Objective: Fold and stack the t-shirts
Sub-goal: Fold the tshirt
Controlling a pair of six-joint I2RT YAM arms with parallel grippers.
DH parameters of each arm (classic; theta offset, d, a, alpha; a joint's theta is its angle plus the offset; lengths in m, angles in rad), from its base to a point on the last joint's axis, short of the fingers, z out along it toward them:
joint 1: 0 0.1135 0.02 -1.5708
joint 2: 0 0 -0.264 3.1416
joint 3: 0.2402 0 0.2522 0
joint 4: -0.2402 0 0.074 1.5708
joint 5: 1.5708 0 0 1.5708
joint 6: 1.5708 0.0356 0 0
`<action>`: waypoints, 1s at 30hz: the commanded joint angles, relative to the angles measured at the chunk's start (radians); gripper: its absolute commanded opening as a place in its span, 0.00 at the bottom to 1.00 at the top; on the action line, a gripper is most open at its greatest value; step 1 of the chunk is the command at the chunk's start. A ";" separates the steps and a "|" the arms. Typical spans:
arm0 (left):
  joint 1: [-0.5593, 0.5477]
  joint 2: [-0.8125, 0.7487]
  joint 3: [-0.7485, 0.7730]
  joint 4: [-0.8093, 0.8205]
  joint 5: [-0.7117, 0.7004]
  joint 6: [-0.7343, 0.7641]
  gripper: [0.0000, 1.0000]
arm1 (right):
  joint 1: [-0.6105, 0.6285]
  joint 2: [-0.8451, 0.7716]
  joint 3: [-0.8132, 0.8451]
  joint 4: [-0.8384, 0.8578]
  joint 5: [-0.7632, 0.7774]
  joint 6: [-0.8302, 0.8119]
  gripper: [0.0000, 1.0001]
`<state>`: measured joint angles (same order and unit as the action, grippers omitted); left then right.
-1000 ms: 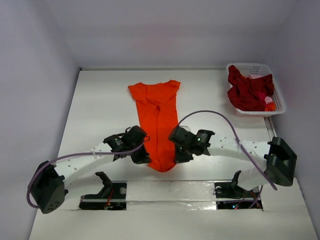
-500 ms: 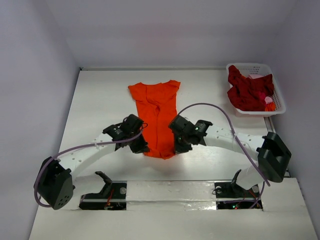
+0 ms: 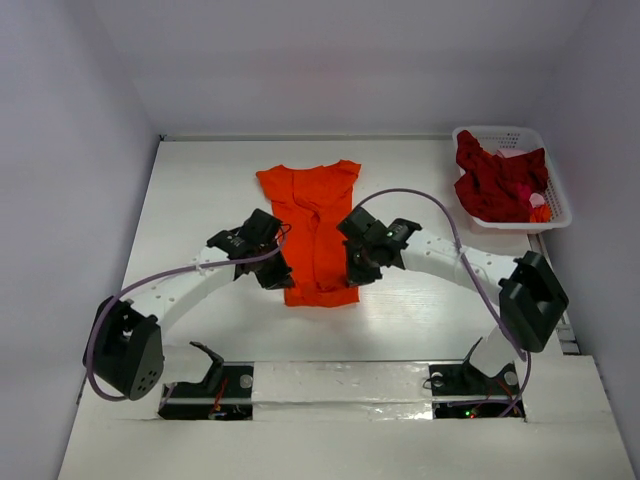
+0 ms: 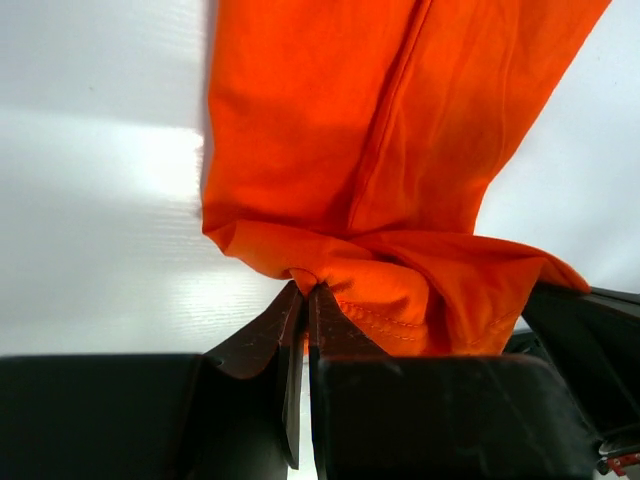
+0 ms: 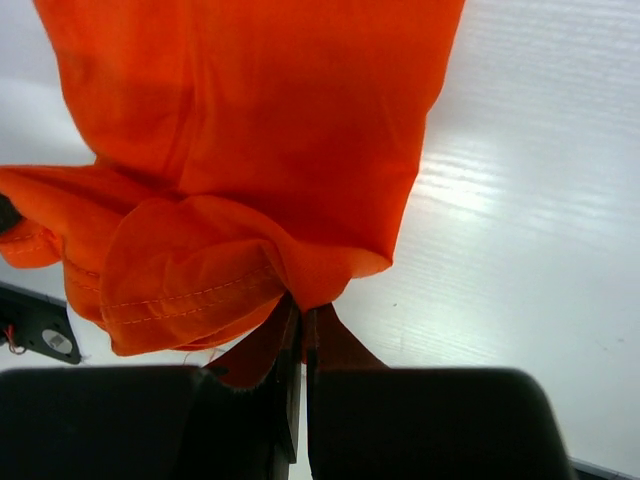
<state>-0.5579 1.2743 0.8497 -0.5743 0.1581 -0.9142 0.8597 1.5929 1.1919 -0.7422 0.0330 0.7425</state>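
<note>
Firmly, the left gripper [image 4: 305, 297] is clamped on the near-left hem corner of the orange t-shirt [image 3: 318, 225], its jaws pressed together with only cloth between them. The right gripper [image 5: 300, 312] pinches the near-right corner the same way. Both hold the hem a little off the tabletop [image 3: 200, 200], so the near end curls over (the stitched hem shows in both wrist views) while the collar end lies flat farther back. Gripping both corners level looks meant to carry the hem toward the collar for a crosswise fold. Well apart at the far right, a white lattice basket [image 3: 556, 205] holds the dark red t-shirts [image 3: 495, 185], bunched and unfolded. A small orange-pink bit among them is too small to identify.
</note>
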 commanded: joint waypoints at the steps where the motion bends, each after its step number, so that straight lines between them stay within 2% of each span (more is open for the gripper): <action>1: 0.019 0.023 0.057 -0.015 0.008 0.051 0.00 | -0.040 0.025 0.054 -0.014 -0.007 -0.052 0.00; 30: 0.118 0.243 0.210 -0.007 0.041 0.164 0.00 | -0.146 0.214 0.242 -0.043 -0.024 -0.192 0.00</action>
<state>-0.4511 1.5089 1.0180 -0.5724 0.1913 -0.7818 0.7227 1.8004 1.3808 -0.7769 0.0143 0.5755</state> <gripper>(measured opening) 0.007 0.037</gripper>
